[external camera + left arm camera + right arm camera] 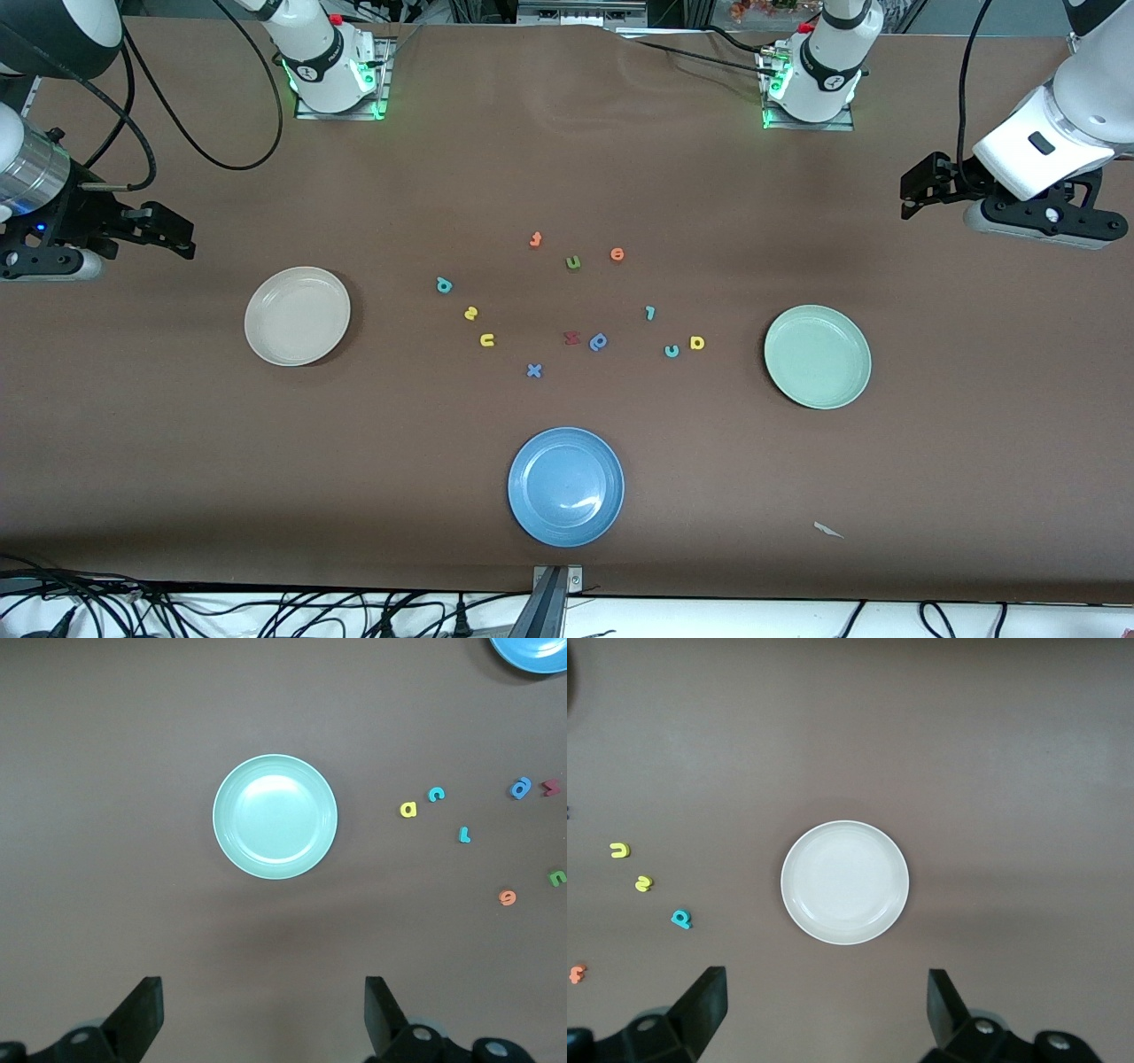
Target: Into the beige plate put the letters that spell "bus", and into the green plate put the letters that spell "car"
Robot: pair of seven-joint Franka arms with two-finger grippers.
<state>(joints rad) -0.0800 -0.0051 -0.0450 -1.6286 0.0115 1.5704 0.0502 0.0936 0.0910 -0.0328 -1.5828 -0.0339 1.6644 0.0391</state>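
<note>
With both the left gripper (264,1019) and right gripper (827,1014) spread empty, we judge the teal "b" (444,284) light, soft foam, best pinched across its edges.

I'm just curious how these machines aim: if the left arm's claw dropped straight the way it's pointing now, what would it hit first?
Probably bare brown table. The left claw hangs open, pointing down, with the green plate just ahead of its line, though depth is hard to judge.
</note>
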